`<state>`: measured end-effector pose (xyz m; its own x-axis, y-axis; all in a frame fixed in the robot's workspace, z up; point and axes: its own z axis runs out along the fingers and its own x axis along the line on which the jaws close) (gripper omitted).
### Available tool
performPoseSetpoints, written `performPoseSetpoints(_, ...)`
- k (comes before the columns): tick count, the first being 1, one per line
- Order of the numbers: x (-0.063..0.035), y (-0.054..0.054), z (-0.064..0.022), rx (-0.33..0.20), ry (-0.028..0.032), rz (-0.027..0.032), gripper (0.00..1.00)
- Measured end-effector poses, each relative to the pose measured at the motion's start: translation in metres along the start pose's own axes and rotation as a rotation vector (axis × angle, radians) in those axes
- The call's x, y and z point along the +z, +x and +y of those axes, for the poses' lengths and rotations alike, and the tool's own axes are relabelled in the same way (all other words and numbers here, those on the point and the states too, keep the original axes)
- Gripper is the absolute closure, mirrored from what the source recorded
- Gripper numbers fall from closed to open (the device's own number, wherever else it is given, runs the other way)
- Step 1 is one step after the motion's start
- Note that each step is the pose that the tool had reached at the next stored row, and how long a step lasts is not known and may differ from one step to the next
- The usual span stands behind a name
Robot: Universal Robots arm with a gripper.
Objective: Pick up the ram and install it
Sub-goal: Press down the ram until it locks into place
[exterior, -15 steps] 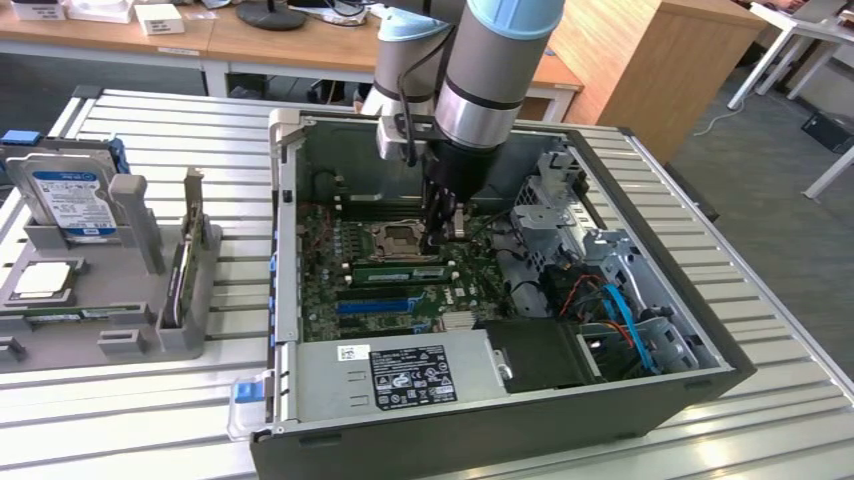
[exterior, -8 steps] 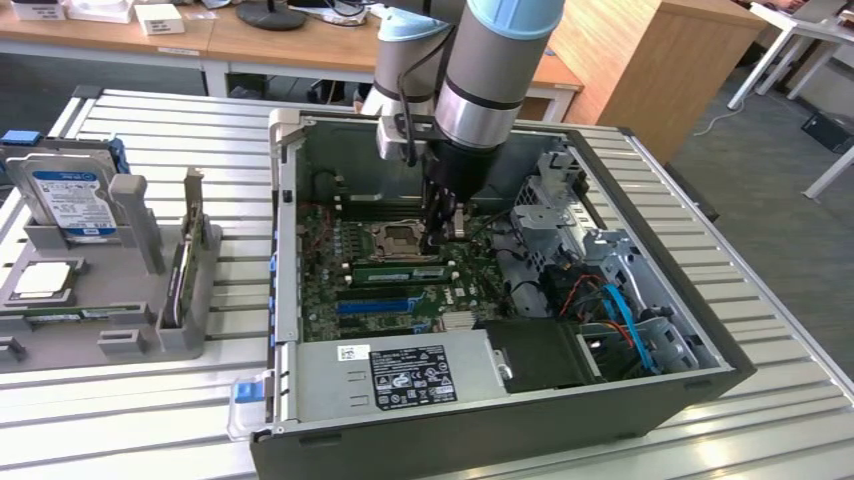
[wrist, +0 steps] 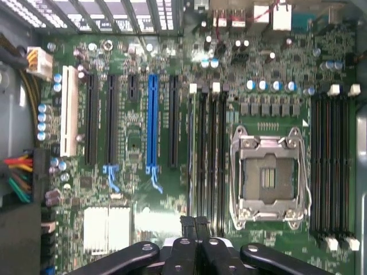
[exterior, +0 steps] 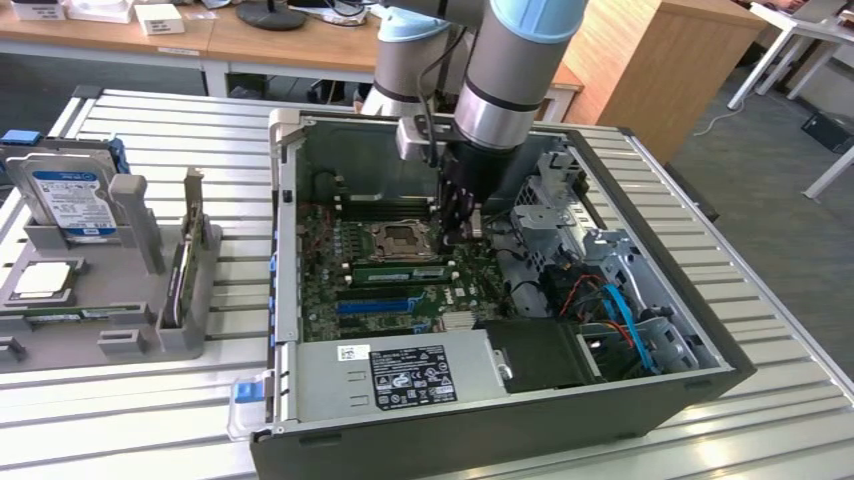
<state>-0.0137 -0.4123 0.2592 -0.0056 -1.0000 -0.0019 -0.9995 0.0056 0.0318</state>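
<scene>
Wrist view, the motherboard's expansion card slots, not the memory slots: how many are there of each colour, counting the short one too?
white slot: 1
blue slot: 1
black slots: 4, one of them short
Total: 6

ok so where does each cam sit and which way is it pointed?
Exterior view: off the arm, above the open computer case, looking down at an angle into it; shows the arm with the gripper inside the case over the motherboard.
Wrist view: on the wrist, facing the motherboard head-on; shows the gripper with its fingers shut.
Shared: the CPU socket, the blue slot, and the gripper.
</scene>
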Motion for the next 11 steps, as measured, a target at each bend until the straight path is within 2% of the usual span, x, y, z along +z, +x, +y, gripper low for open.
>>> performPoseSetpoints(5,-0.0002,-0.0001,-0.0099,0.0,0.0,0.0,0.89)
performPoseSetpoints(11,0.0005,-0.0002,-0.0105,0.0,0.0002,-0.0004,0.89)
